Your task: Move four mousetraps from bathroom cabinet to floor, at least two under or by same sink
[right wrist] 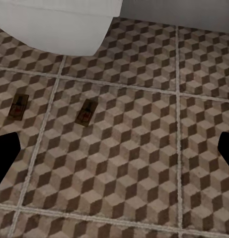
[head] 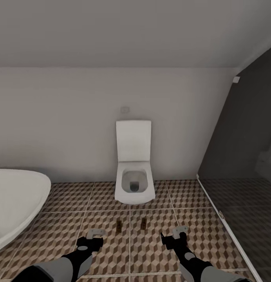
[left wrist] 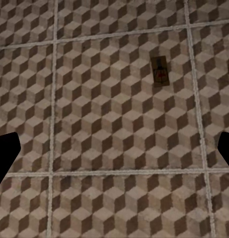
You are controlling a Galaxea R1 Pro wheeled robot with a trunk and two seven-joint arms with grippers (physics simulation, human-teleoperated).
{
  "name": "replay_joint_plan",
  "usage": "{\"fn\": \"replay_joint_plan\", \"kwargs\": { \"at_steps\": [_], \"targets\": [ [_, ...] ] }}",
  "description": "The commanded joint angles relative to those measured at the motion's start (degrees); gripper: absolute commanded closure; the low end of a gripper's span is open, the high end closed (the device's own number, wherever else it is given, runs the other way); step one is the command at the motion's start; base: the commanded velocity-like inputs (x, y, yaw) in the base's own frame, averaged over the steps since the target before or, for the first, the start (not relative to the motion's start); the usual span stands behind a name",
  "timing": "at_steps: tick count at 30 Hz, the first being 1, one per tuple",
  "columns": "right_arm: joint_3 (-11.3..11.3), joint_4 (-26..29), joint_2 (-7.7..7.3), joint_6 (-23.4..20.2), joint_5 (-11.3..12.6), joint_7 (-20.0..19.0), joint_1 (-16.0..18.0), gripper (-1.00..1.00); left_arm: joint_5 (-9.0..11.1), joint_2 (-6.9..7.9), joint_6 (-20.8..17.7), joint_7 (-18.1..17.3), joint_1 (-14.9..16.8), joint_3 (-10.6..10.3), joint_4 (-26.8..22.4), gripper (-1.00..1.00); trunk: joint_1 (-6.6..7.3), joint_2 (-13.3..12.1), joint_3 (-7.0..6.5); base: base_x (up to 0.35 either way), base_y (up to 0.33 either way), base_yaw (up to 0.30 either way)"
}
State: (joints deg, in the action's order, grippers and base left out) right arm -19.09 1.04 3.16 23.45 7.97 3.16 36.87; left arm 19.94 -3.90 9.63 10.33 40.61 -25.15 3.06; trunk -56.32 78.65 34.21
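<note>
Tan wooden mousetraps [head: 119, 225] [head: 143, 223] are seen lying flat on the cube-patterned bathroom floor [head: 151, 250] before a white toilet [head: 134, 184]; both grippers [head: 94, 234] [head: 178, 231] are held spread, empty.

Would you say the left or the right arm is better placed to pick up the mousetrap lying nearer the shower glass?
Probably the right. In the head view the right gripper hangs open just beside that mousetrap, while the left gripper sits to the left of the other mousetrap. Both traps lie flat on the bathroom floor before the toilet.
</note>
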Motion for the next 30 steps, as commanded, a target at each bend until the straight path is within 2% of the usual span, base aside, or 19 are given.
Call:
{"fn": "replay_joint_plan", "kwargs": {
  "at_steps": [1,30],
  "targets": [
    [-0.5,-0.1,0.01,0.2,0.6,0.1,0.0,-1.00,0.4,-0.06,0.4,0.0,0.1,-0.5,0.2,-1.00,0.23,-0.4,-0.13,0.000,0.000,0.000],
    [-0.5,-0.1,0.01,0.2,0.6,0.2,0.0,-1.00,0.4,-0.01,0.4,0.0,0.1,-0.5,0.3,-1.00,6.60,-12.0,-5.34,0.000,0.000,0.000]
  ]
}}
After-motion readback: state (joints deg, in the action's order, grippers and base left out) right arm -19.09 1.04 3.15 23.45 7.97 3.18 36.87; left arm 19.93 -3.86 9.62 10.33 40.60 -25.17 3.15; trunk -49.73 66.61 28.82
